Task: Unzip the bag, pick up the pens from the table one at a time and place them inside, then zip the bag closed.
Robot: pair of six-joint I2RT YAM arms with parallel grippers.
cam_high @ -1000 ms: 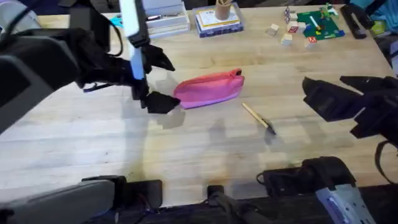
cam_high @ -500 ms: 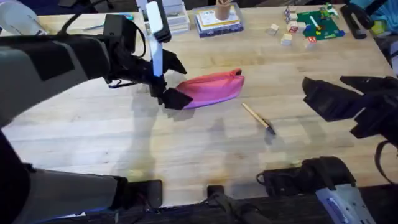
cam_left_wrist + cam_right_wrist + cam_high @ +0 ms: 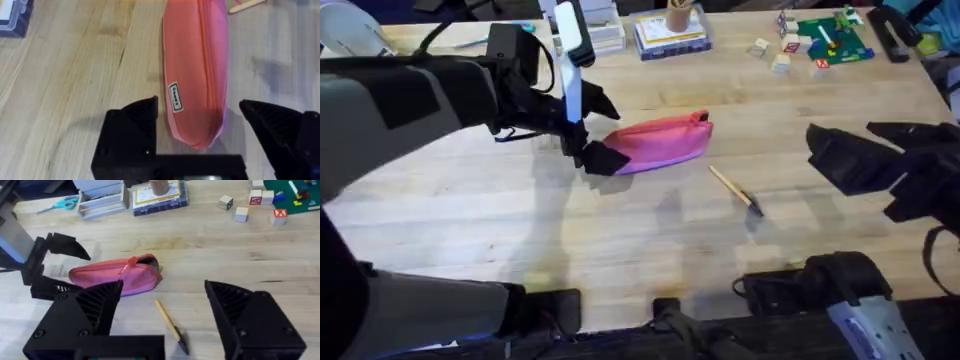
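Desk point(image 3: 650, 250) of pale planks carries the pink bag point(image 3: 657, 142), zipped, its near end lying between the wide-spread jaws of the left gripper point(image 3: 592, 130). Right gripper point(image 3: 162, 312) hangs apart from it, jaws wide, nothing held. One tan pen point(image 3: 734, 188) lies on the desk between bag and right jaws.

A robot lab or workshop bench: two arms are mounted at a butcher-block table point(image 3: 650, 240). Along its far edge, from about 11 to 1 o'clock, sit a white organizer tray, a clear plastic case, a cup point(image 3: 679, 14), wooden blocks point(image 3: 772, 52), a green toy board point(image 3: 835, 38) and blue-handled scissors point(image 3: 59, 204).
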